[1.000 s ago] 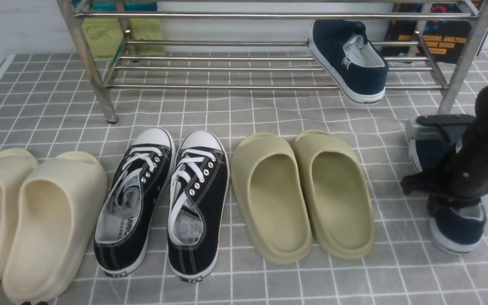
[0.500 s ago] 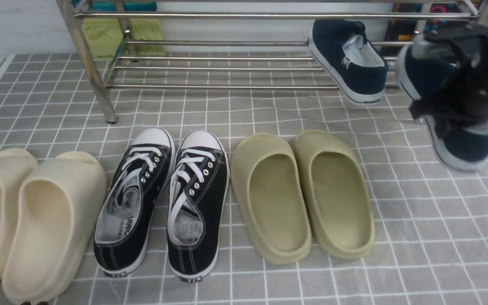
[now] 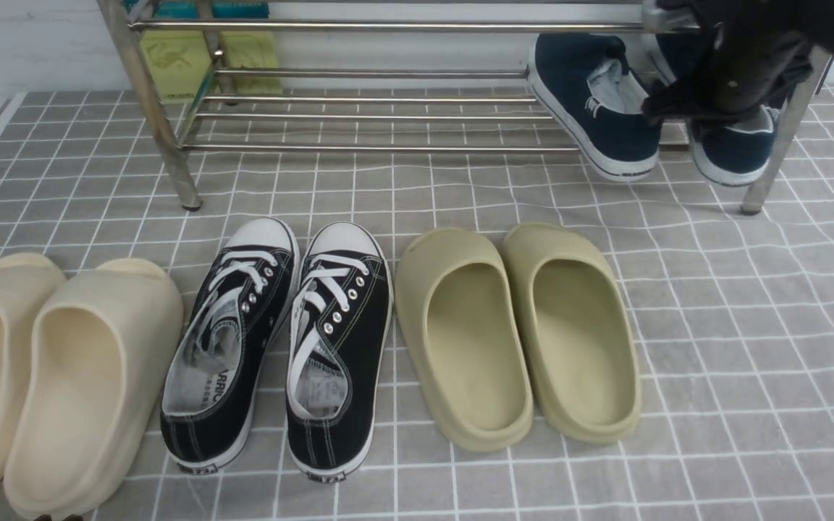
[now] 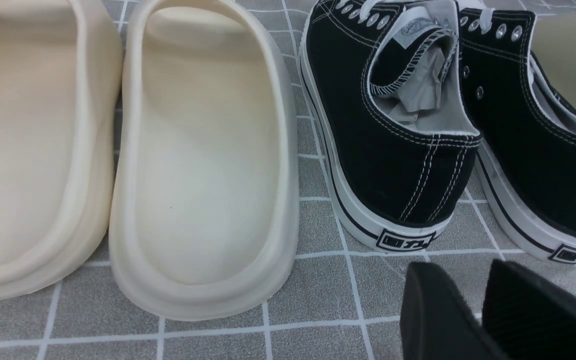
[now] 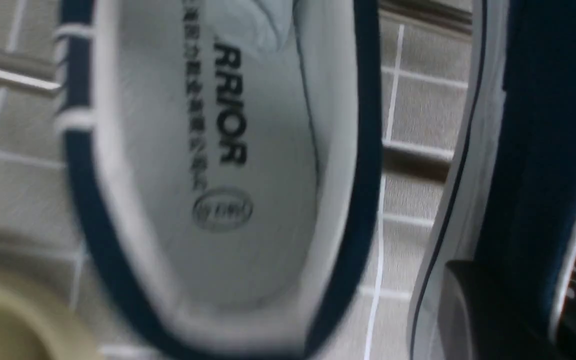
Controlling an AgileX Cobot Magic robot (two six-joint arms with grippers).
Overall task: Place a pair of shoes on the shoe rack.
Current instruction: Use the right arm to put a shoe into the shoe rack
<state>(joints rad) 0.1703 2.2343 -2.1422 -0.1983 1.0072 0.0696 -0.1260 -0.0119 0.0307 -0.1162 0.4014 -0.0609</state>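
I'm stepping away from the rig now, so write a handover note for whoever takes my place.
Right hand: closed on the side of a navy slip-on, at the right end of the rack's lower tier.
Left hand: holding nothing, near the black lace-ups; jaw part open.
Done: the other navy slip-on sits on the lower tier of the shoe rack, heel overhanging the front rod.
Left: settle the held shoe beside it if it isn't fully down (I can't tell), release, back away.

You have room over the lower rods [image 3: 388, 149] left of both navy shoes [image 3: 627, 137], beneath the upper front rod [image 3: 388, 27]
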